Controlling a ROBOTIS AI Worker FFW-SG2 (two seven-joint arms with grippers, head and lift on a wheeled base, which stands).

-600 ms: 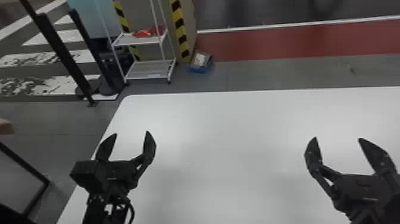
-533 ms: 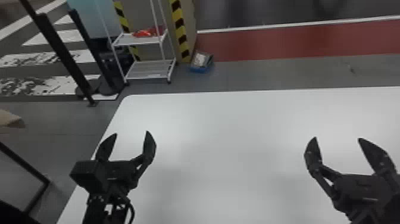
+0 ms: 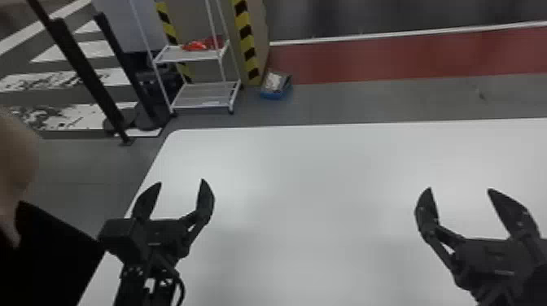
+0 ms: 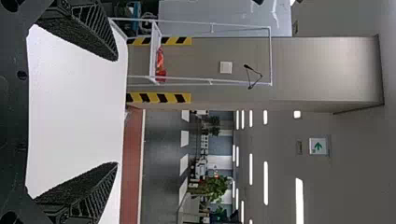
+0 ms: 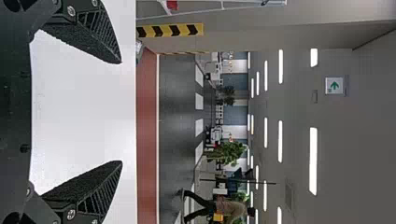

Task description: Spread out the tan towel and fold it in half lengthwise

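Left gripper point(image 3: 182, 181): hovering above the tabletop point(image 3: 317, 183), its empty jaws standing spread
Right gripper point(image 3: 459, 189): hovering well apart, jaws gaping too, presumably so the pair is suiting opposite edges
Tan towel: I'm not managing to tell where it is

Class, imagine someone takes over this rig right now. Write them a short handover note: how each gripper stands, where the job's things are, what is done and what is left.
Left gripper: open and holding nothing, above the table's left part.
Right gripper: open and holding nothing, farther right above the table.
Job's things: the white table extends ahead of both grippers; I cannot place the towel.
Done: no spreading or folding that I can confirm.
Left: likely the whole job, from spreading out the towel to folding it in half lengthwise.
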